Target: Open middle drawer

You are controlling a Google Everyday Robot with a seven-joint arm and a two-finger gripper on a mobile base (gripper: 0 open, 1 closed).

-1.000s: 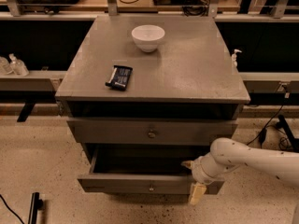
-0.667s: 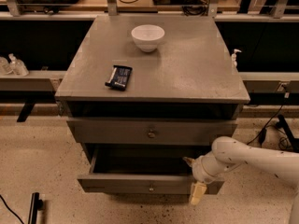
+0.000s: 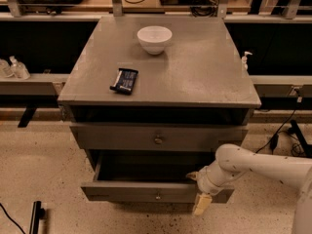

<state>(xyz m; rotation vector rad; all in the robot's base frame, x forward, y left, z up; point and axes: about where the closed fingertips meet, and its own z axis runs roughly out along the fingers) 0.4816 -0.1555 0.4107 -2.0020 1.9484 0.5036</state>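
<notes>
Since the middle drawer (image 3: 122,191), just left of the gripper (image 3: 201,200) at its right front corner, stands pulled only partly out, opening looks unfinished; whether the gripper is clamped cannot be told. The next move calls for gripping the drawer's front and pulling it further out.

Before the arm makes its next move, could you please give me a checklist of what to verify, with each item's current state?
1. Middle drawer pulled out: partly; its front stands somewhat forward and its bare inside shows.
2. Pincer position: ok; at the right end of that drawer's front, right of its knob.
3. Pincer free of the drawer front: cannot tell.
4. Uppermost drawer shut: ok, as it looks.
5. Bowl and dark packet on top, clear of the arm: ok.
6. Lowest drawer: the same one as in 1; none beneath.
</notes>
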